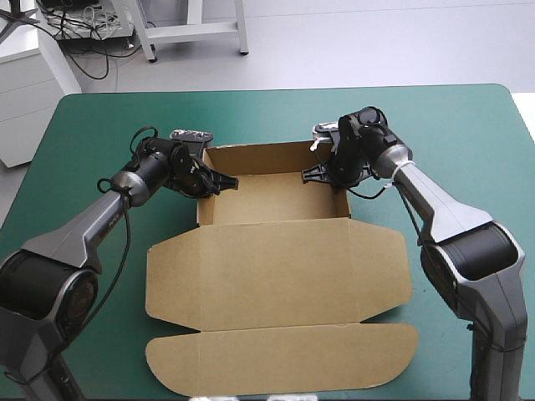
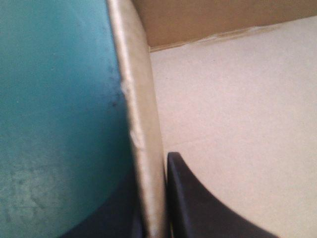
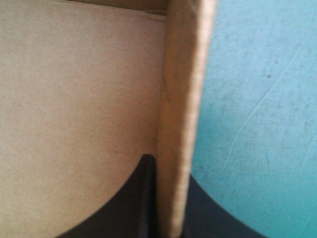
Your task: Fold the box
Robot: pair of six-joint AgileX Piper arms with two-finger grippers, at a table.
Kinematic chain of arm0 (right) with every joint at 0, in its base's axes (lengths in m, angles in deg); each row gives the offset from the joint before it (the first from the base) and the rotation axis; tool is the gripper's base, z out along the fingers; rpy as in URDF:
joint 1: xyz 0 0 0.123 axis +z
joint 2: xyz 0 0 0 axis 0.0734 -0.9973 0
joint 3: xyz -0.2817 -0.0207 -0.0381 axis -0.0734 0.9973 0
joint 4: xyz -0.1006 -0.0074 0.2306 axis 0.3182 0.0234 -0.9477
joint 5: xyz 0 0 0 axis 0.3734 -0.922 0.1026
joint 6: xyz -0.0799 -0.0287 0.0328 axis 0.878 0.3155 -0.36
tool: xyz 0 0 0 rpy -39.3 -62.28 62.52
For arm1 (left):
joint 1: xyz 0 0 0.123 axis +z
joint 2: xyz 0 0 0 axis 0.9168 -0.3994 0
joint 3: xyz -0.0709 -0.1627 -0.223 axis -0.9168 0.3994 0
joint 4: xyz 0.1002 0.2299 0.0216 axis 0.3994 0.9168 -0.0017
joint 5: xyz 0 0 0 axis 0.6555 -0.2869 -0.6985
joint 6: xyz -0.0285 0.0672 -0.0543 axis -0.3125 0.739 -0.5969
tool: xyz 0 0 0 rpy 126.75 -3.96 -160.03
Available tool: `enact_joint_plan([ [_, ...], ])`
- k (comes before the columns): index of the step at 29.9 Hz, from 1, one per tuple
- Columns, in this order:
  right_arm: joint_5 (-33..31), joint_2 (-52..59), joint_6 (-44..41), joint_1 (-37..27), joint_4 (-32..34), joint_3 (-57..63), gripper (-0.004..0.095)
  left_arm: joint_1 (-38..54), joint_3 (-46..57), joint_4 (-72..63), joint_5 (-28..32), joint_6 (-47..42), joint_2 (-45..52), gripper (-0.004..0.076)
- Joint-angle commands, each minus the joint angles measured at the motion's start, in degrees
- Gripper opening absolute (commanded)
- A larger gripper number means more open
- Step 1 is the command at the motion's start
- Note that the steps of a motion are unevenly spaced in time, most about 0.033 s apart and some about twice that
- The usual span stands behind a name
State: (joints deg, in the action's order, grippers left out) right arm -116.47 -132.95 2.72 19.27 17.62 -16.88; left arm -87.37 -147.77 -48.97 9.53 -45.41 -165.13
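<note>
The brown box (image 1: 276, 267) lies mid-table as an open tray with raised walls at the back and its lid flat toward the front edge. My left gripper (image 1: 214, 180) pinches the tray's left wall. In the left wrist view the gripper (image 2: 152, 171) is shut on that upright wall (image 2: 141, 109), one black finger (image 2: 198, 208) inside over the box floor (image 2: 237, 124) and the other outside. My right gripper (image 1: 324, 174) pinches the right wall. In the right wrist view the gripper (image 3: 171, 171) is shut on the wall (image 3: 183, 89), with the box floor (image 3: 74, 99) on the inner side.
The teal-green cover (image 1: 100, 117) surrounds the box on all sides. The lid's rounded front flap (image 1: 284, 359) reaches close to the table's front edge. Side flaps (image 1: 171, 280) of the lid spread flat to the left and right.
</note>
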Motion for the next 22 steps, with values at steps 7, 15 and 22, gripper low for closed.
enact_joint_plan([
  [7,-1.5,1.3,2.9,0.3,-2.0,-3.2,0.0423,-1.3,-6.2,1.4,-7.4,4.5,0.3,0.0336],
  [15,-6.5,1.4,2.7,0.3,-0.2,-10.2,0.0425,-1.2,-12.2,2.2,-13.9,3.6,0.3,0.0407],
  [22,-6.5,3.2,2.7,0.2,-0.1,-12.2,0.0425,-1.2,-17.4,2.8,-17.4,3.6,1.6,0.0407],
])
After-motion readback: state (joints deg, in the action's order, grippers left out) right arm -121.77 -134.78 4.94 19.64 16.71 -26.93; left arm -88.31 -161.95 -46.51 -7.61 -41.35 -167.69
